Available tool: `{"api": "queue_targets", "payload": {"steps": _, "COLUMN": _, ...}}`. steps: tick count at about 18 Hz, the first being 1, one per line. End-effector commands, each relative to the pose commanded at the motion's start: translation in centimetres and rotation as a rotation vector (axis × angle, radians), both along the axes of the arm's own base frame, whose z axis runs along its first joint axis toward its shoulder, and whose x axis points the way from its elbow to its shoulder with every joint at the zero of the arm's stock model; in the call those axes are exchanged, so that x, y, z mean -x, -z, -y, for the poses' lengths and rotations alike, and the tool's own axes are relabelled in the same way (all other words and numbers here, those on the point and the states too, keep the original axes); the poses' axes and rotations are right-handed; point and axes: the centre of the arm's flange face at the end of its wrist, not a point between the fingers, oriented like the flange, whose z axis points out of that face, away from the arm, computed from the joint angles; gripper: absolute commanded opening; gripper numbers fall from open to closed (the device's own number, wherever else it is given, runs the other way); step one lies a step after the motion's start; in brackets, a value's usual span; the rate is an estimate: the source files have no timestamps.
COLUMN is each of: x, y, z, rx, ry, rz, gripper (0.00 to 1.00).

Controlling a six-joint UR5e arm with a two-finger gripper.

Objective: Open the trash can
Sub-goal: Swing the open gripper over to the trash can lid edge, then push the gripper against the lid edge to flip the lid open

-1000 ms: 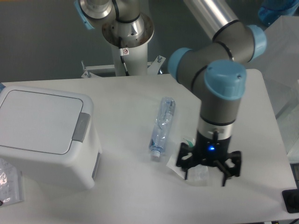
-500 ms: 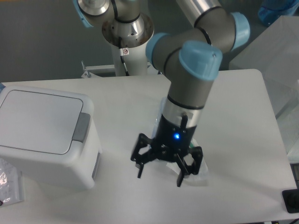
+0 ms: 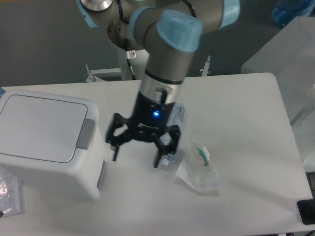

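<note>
The trash can [image 3: 47,140] is a large white boxy bin at the left of the table, its flat lid down and a grey push-button latch [image 3: 85,133] on its right edge. My gripper [image 3: 138,156] hangs open just right of the bin, fingers spread and pointing down, with nothing between them. Its left finger [image 3: 115,147] is a short gap from the bin's right side, below the latch.
A crushed clear plastic bottle [image 3: 173,120] lies on the table, partly hidden behind the gripper. A crumpled clear bag with a green item [image 3: 199,167] sits to the right. Another clear packet [image 3: 10,194] lies at the left front edge, beside the bin.
The arm has swept left across the table, from over the clear bag to beside the trash can. The gripper stayed open. The bag is uncovered now.
</note>
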Motion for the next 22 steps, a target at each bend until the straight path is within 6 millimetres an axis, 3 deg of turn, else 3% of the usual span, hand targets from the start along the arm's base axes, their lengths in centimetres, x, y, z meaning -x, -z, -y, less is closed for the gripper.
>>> {"api": "queue_targets", "payload": {"steps": 5, "x": -2.6, "y": 0.9, "z": 1.9, "rx": 0.024, "ry": 0.011, "rz": 0.006, "gripper": 1.00}}
{"api": "queue_targets", "payload": {"steps": 12, "x": -2.4, "y": 2.1, "z": 1.5, "rx": 0.035, "ry": 0.010, "rz": 0.020, "gripper": 1.00}}
{"api": "queue_targets", "payload": {"steps": 22, "x": -2.4, "y": 2.0, "z": 1.5, "rx": 0.035, "ry": 0.006, "rz": 0.020, "gripper": 1.00}}
